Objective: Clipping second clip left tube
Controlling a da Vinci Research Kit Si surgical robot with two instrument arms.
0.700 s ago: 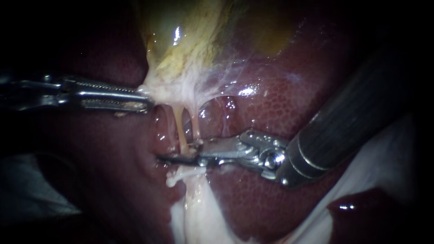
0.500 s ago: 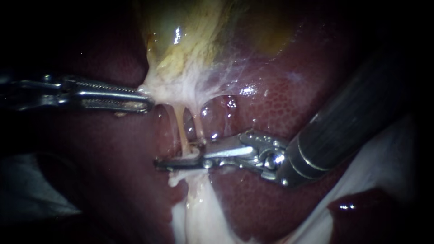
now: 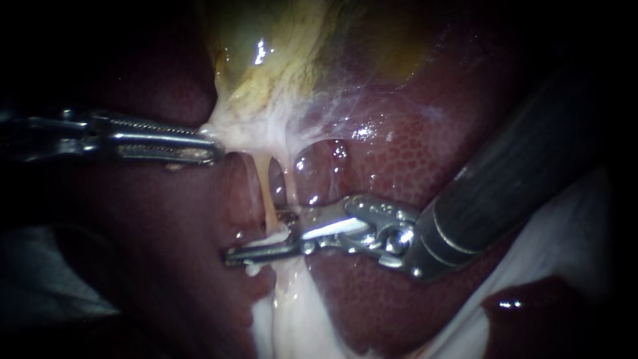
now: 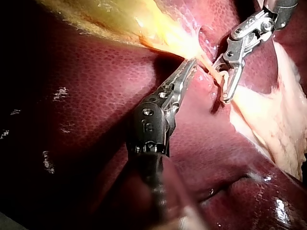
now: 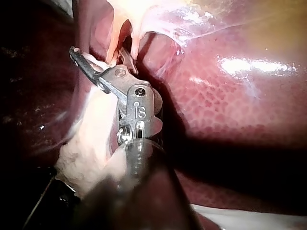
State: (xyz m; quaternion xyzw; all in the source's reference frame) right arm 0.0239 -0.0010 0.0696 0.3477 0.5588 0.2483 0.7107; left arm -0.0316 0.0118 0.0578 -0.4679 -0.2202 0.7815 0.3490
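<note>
Two thin pale tubes run down from the white tissue under the yellowish gallbladder (image 3: 286, 60). The left tube (image 3: 267, 193) is orange-tinted, and the right tube (image 3: 290, 186) lies close beside it. My left instrument (image 3: 207, 151) (image 4: 192, 64) is shut on the white tissue at the gallbladder's lower end, holding it taut to the left. My right instrument (image 3: 262, 234) (image 5: 103, 56) (image 4: 225, 79) is open astride the left tube's lower end, one jaw above and the longer one below. A white clip lies along the lower jaw.
Dark red liver (image 3: 399, 153) lies behind the tubes and to either side. A band of whitish fatty tissue (image 3: 286, 312) runs downward from under the right instrument's jaws. The right instrument's thick dark shaft (image 3: 525, 166) crosses the right side.
The right instrument's lower jaw has dropped lower and a little left, so the gap between the jaws is wider. The left instrument and the tubes have held still.
</note>
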